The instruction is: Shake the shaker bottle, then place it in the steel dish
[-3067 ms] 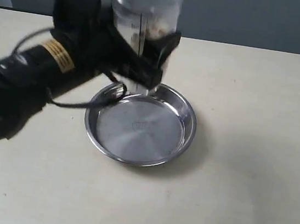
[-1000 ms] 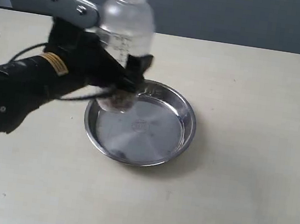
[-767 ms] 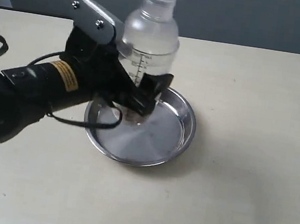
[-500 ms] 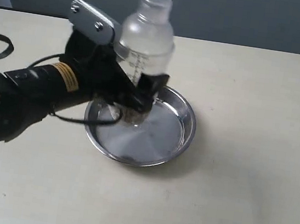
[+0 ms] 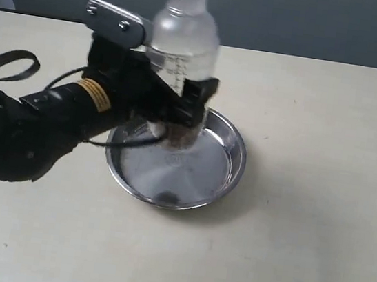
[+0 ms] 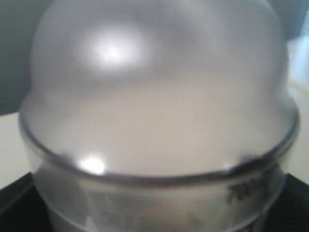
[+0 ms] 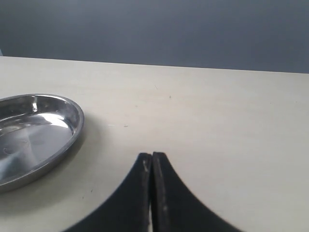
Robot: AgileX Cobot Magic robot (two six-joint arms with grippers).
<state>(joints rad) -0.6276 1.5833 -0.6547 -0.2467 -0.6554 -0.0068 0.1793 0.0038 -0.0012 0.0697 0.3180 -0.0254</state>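
Note:
The shaker bottle [image 5: 182,50], clear frosted plastic with a domed top and round cap, stands upright in my left gripper [image 5: 179,108], whose black jaws are shut on its lower body. It hangs just above the rear left part of the steel dish [image 5: 230,167]; brown granules show at its base. In the left wrist view the bottle's dome [image 6: 154,92] fills the picture and the black jaws show at both lower corners. My right gripper [image 7: 152,157] is shut with nothing in it, low over the table to the right of the steel dish [image 7: 72,133]. The right arm is outside the exterior view.
A black cable [image 5: 7,65] loops above the beige table [image 5: 299,253] at the far left, on the left arm. A dark wall runs along the table's far edge.
Over the last second the left gripper has swung the bottle up and down and side to side above the dish; now it sits slightly lower and more upright.

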